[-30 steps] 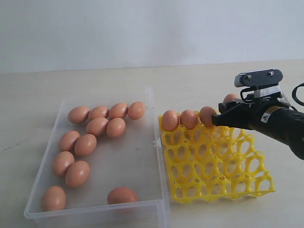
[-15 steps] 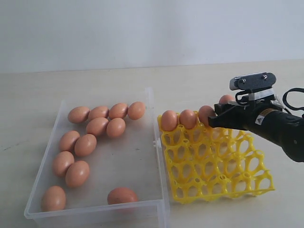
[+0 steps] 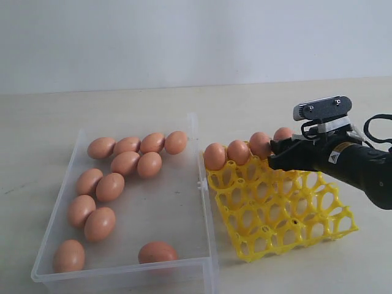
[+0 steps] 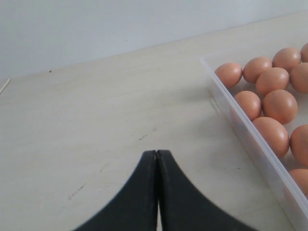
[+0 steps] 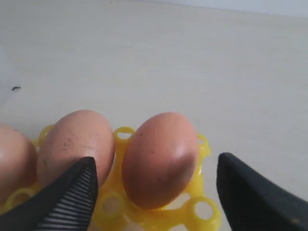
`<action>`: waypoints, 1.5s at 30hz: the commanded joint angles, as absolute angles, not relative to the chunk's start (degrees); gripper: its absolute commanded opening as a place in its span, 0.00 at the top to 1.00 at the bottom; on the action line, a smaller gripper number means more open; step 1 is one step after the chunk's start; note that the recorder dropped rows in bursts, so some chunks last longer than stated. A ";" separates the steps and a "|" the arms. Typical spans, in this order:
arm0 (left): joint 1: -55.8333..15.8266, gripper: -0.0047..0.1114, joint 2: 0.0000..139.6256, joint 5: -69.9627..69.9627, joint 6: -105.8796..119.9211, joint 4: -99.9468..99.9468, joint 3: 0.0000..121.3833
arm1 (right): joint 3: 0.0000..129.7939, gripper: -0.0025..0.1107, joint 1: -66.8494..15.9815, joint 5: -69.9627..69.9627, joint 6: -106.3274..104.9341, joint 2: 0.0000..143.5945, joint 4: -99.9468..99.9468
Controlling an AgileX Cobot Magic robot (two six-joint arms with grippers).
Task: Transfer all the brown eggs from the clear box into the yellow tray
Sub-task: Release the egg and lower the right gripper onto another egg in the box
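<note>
Several brown eggs [image 3: 110, 187] lie in the clear box [image 3: 202, 202] on the left. The yellow tray [image 3: 288, 214] sits askew to its right, with a row of eggs [image 3: 237, 152] along its far edge. My right gripper [image 3: 278, 150] is at that row's right end. In the right wrist view it [image 5: 156, 166] stands open, its fingers apart on either side of the corner egg [image 5: 161, 154], which rests in a tray cup [image 5: 202, 211]. My left gripper [image 4: 157, 153] is shut and empty over bare table beside the box wall [image 4: 250, 139]. It is out of the exterior view.
The pale table [image 3: 257, 104] runs back to a white wall [image 3: 184, 37]. The right arm [image 3: 361, 168] with its camera block [image 3: 321, 109] hangs over the tray's far right part. A neighbouring egg [image 5: 77, 144] sits close against one finger.
The yellow tray has swung round, its near left corner sliding right, and the egg row has shifted up and left in view. My right gripper has moved slightly left with it.
</note>
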State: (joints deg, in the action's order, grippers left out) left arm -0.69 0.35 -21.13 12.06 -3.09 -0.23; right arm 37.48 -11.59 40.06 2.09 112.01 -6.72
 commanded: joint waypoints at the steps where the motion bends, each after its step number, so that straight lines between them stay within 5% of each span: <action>1: -0.59 0.96 0.00 -20.65 11.77 -3.54 0.00 | 37.52 0.36 -11.54 36.48 1.62 108.35 -7.72; 7: -0.59 0.96 0.00 -20.65 11.77 -3.54 0.00 | 37.63 0.42 -11.79 26.45 1.51 93.55 -7.72; 9: -0.59 0.96 0.00 -20.65 11.77 -3.54 0.00 | 38.50 0.57 -13.19 21.02 1.71 86.96 -7.72; 12: -0.59 0.96 0.00 -20.65 11.77 -3.54 0.00 | 42.85 0.94 -17.28 9.96 3.28 79.67 -7.72; 16: -0.59 0.96 0.00 -20.65 11.77 -3.54 0.00 | 52.18 0.98 -26.83 -7.95 6.29 78.16 -7.61; 23: -0.59 0.96 0.00 -20.65 11.77 -3.54 0.00 | 70.45 0.94 -41.46 -35.55 7.19 93.93 -0.32; 31: -0.59 0.96 0.00 -20.65 11.77 -3.54 0.00 | 86.57 0.43 -46.62 -41.36 21.00 111.57 4.29; 39: -0.59 0.96 0.00 -20.65 11.77 -3.54 0.00 | 100.07 0.43 -45.20 -41.13 56.80 126.85 -7.36; 45: -0.59 0.96 0.00 -20.65 11.77 -3.54 0.00 | 103.26 0.43 -44.19 -41.90 59.64 130.84 -12.26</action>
State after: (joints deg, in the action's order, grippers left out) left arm -0.69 0.35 -21.13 12.06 -3.09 -0.23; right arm 102.51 -44.65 -42.25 59.12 129.95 -11.49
